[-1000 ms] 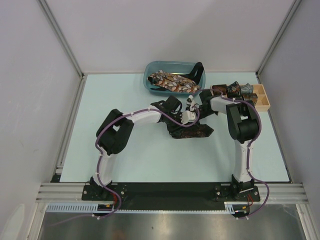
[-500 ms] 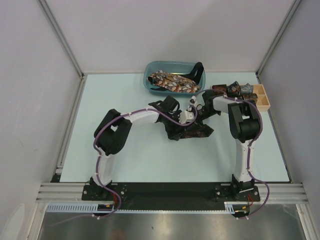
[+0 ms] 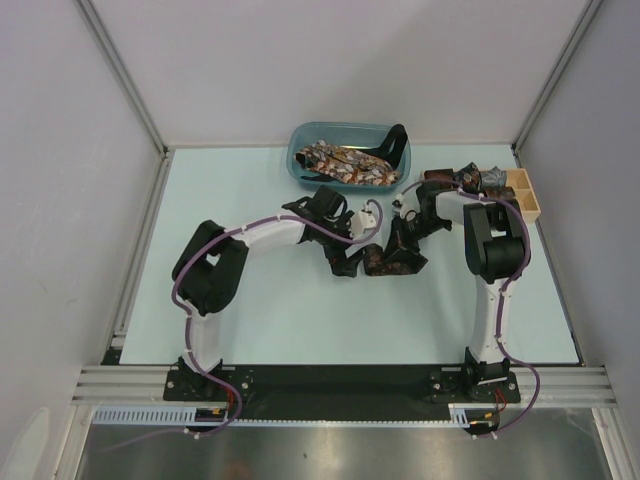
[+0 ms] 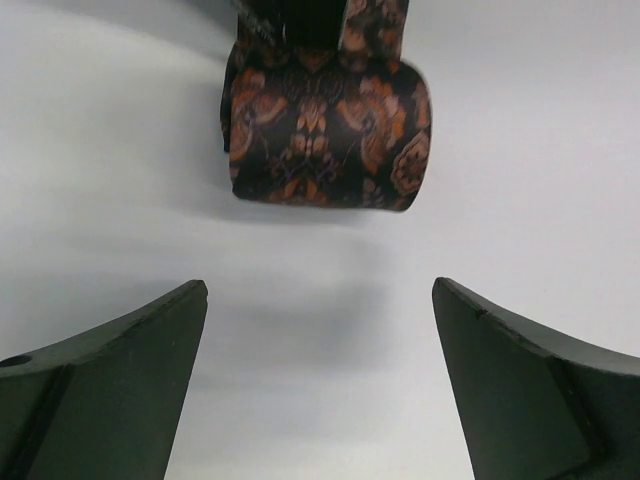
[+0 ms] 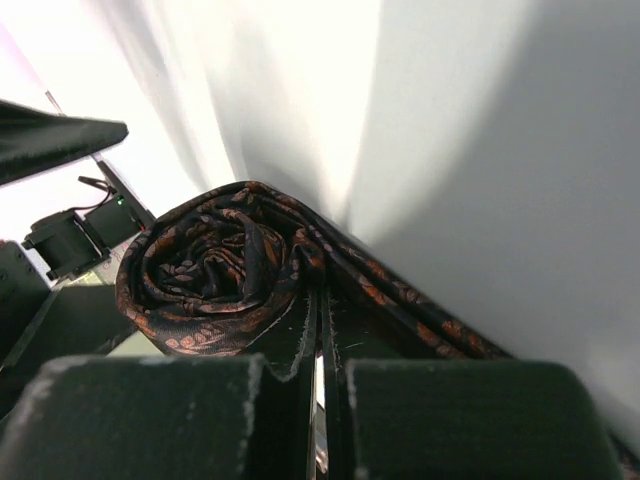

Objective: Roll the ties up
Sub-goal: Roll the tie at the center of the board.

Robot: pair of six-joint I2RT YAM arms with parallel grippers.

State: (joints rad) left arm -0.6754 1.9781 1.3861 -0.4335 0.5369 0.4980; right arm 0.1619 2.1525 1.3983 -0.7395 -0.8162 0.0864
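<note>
A dark brown tie with an orange print (image 3: 388,260) lies rolled into a coil (image 4: 325,135) on the pale table. My left gripper (image 4: 320,290) is open and holds nothing, its fingers (image 4: 130,350) standing a short way back from the coil; seen from above, the left gripper (image 3: 347,262) sits just left of it. My right gripper (image 5: 320,335) is shut on the tie's fabric right beside the coil (image 5: 215,270), and the tie's loose part (image 5: 420,315) runs off to the right. From above, the right gripper (image 3: 403,238) is over the coil's far right side.
A blue bin (image 3: 300,165) holding loose printed ties stands at the back centre. A wooden compartment box (image 3: 525,195) with rolled ties (image 3: 465,182) sits at the back right, close behind the right wrist. Grey walls enclose the table.
My left gripper has opened, let go of the coil and risen a little. The right gripper has shut on the tie, and the coil now lies free of the left fingers.
</note>
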